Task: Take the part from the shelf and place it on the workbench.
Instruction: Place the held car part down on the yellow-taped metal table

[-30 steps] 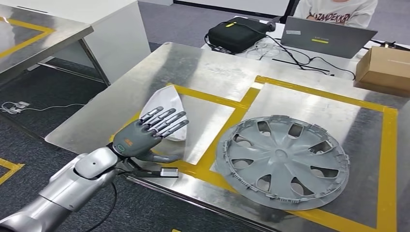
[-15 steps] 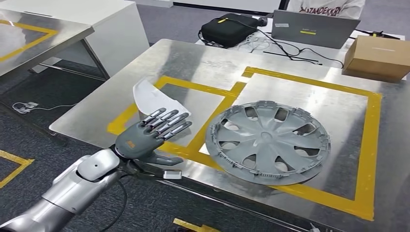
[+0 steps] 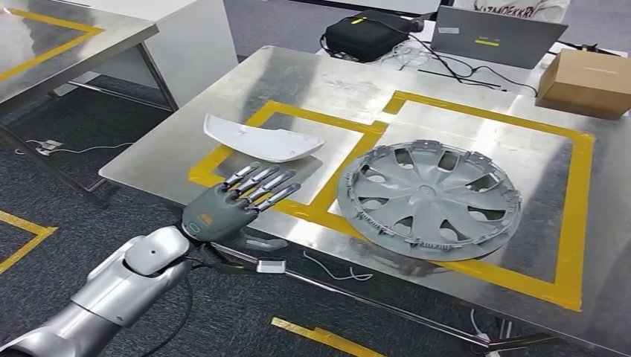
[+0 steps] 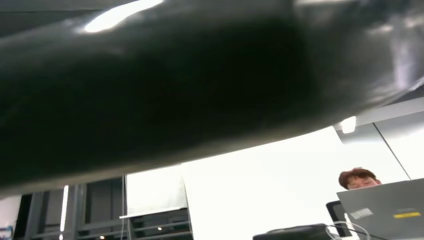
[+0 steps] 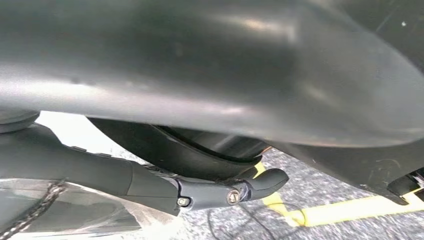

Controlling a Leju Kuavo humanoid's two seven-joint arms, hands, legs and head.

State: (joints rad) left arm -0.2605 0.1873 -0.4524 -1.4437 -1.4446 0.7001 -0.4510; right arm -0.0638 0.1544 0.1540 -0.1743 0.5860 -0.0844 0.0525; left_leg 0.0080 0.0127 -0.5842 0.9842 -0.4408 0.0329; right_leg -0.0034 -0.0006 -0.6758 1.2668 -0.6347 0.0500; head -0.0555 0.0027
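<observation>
Left hand [image 3: 236,201] spread flat, holding nothing, just short of the white part [image 3: 262,140]; right hand's state seemingly unreadable.

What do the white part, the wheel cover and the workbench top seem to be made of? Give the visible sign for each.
White part: probably moulded plastic, smooth and slightly glossy, a thin curved shell.
Wheel cover: likely matt grey plastic, with moulded spokes and clips around the rim.
Workbench top: sheet metal, apparently brushed steel, showing dull streaky reflections.
</observation>
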